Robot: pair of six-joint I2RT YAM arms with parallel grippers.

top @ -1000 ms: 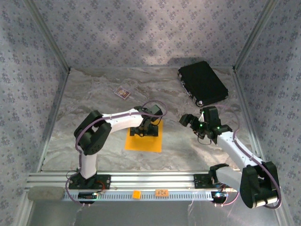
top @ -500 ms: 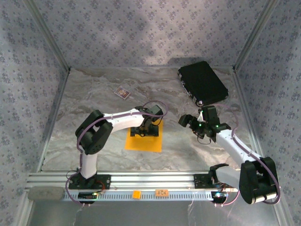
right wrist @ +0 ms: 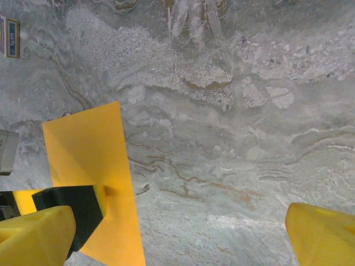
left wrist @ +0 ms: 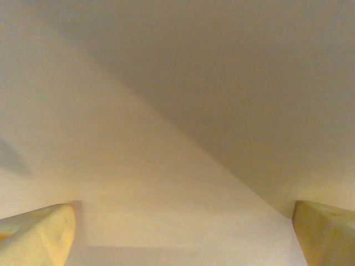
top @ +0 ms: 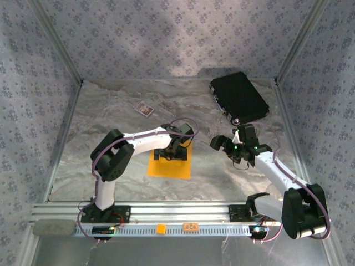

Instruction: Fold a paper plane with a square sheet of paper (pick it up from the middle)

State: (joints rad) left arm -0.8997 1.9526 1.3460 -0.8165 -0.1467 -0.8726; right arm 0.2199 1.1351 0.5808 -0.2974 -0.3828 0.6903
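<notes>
**Left jaws hovering wide open over the middle of the square sheet of paper (top: pixel 169 168), which is lying flat at the centre of the tabletop (top: pixel 111 166).**
The pick is probably going best if these jaws are pressing down onto the thin paper and closing slowly, buckling a ridge between the fingertips (left wrist: pixel 39 233) rather than sliding it. The right jaws, also spread wide, are waiting over bare marble just beside the sheet's right edge. Counting: one tabletop, two arms, one black case (top: pixel 239 97) in the far right corner, one sheet, one small card (top: pixel 144 109), two tiny orange tags (top: pixel 161 228).
</notes>
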